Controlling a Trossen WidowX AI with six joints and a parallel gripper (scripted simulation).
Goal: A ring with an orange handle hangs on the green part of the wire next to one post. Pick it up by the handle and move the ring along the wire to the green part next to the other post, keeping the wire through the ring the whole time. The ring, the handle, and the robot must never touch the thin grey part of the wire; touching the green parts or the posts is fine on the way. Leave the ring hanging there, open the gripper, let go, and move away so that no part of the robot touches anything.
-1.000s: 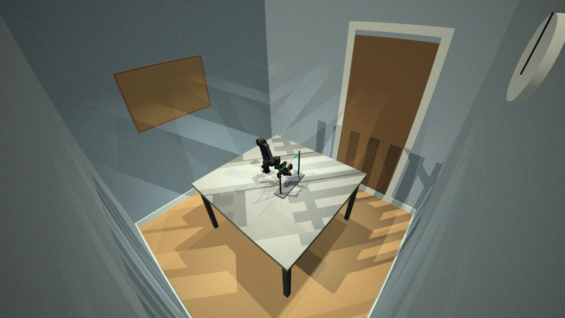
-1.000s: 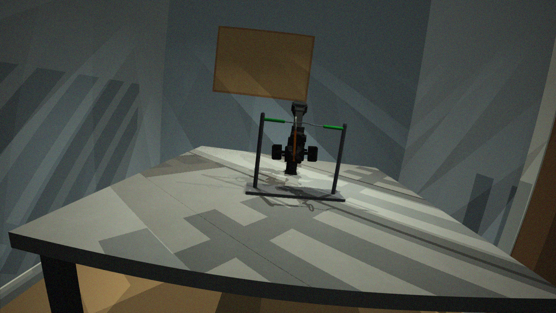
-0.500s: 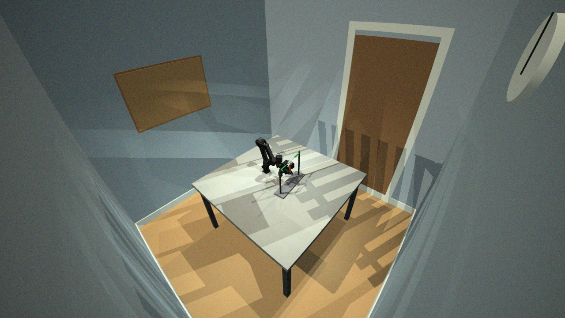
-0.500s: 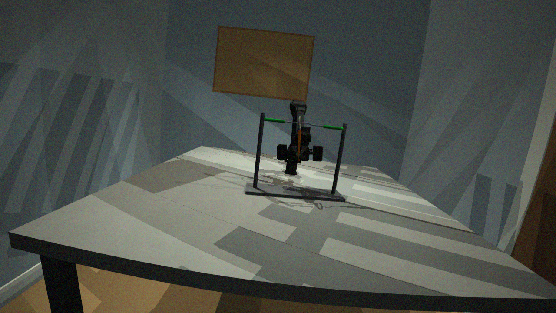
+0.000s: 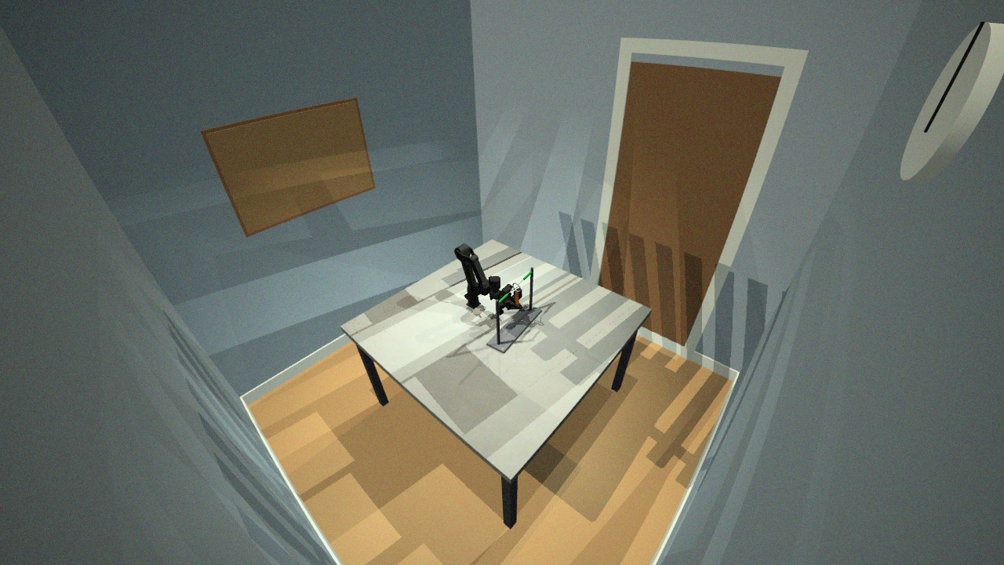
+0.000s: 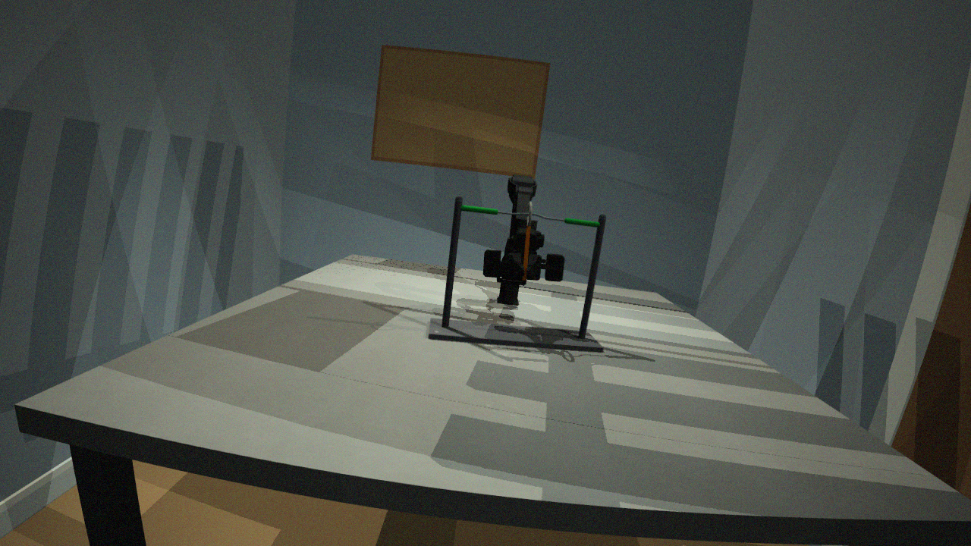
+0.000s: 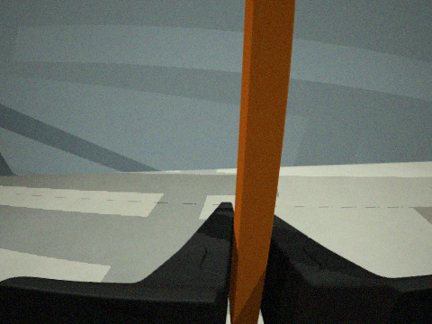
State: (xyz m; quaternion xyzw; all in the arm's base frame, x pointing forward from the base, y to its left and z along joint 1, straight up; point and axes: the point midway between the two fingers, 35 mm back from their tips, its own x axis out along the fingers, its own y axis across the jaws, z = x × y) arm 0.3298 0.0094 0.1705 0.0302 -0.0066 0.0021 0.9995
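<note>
Ring (image 6: 528, 215) is carried around the thin grey wire (image 6: 546, 218), roughly midway between the posts; orange handle (image 7: 263, 126) hangs near upright beneath the wire, clamped low down by the nearly closed gripper (image 7: 247, 265); risk judged: any tilt or height drift would bring ring onto grey wire before the far green part (image 6: 582, 221) is reached.
</note>
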